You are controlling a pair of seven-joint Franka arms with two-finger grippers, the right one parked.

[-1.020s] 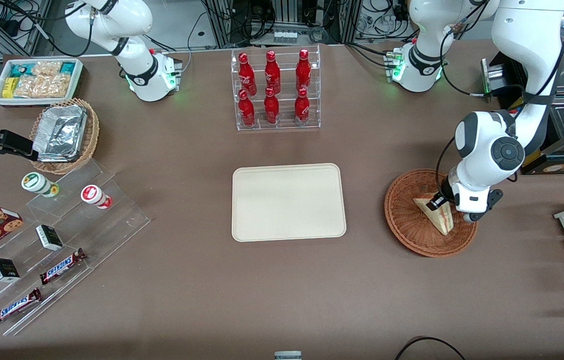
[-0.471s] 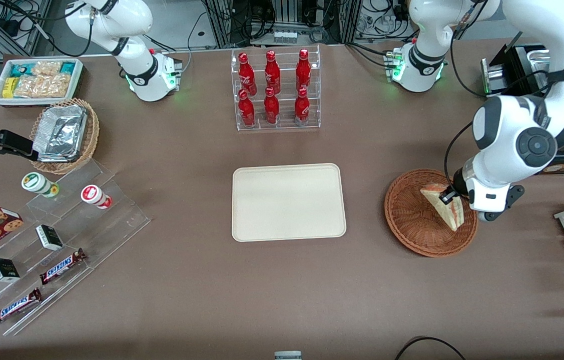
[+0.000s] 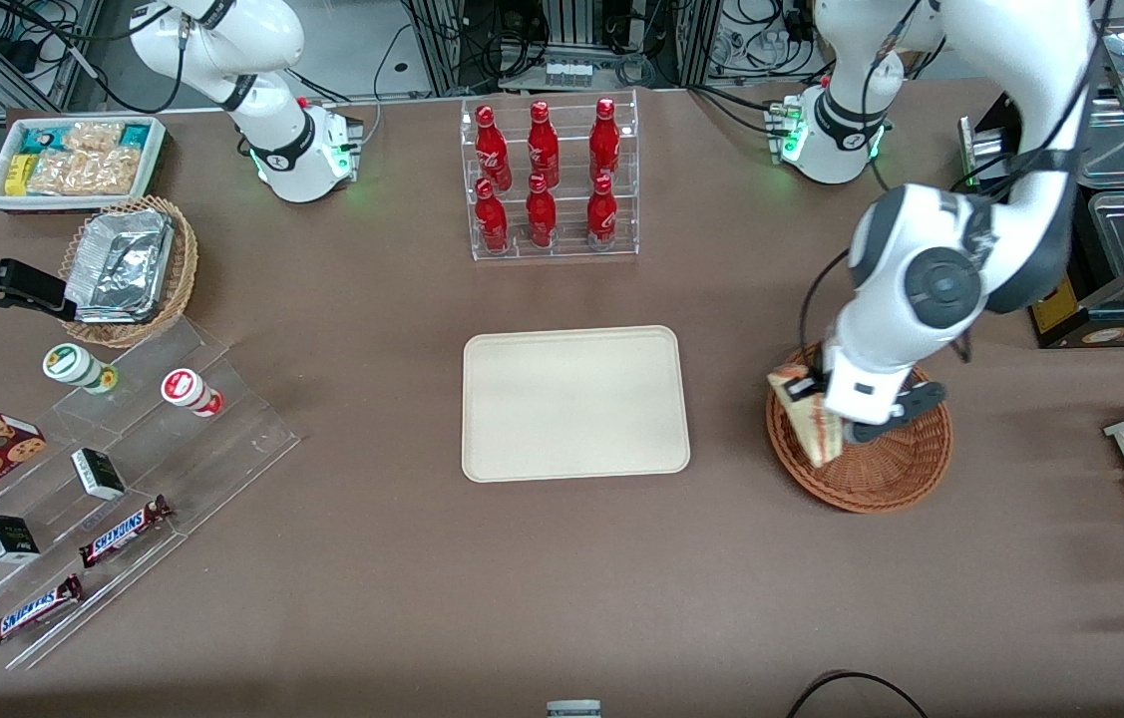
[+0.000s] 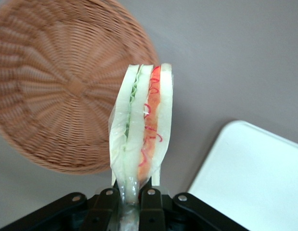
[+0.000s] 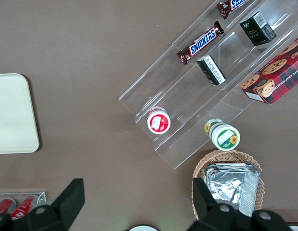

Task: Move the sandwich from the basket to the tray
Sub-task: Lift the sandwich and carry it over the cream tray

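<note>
A brown worktop (image 3: 402, 558) carried everything. Near its middle lay one flat cream tray (image 3: 575, 403), with nothing on it. Toward the working arm's end sat one round reddish-brown wicker basket (image 3: 871, 479), also with nothing in it, as the wrist view showed. Six red bottles (image 3: 542, 175) stood in a clear rack, farther from the front camera than the tray. Toward the parked arm's end were a tan basket of foil containers (image 3: 128, 267), a white box of snack packets (image 3: 75, 160), and a clear stepped stand (image 3: 123, 479) with two chocolate bars, two small dark boxes and two round tubs.

One sandwich (image 3: 811, 424) hung in the air above the basket's rim on the side nearest the tray. The gripper (image 3: 818, 397) was closed on it, pinching the wrapped wedge at one end between its two fingers (image 4: 149, 204). The wedge stood on edge, its long axis running straight out from the gripper, white bread layers with green and red filling facing the wrist camera. In the front view its narrow end seemed to point down toward the front camera, though the arm partly covered it.
</note>
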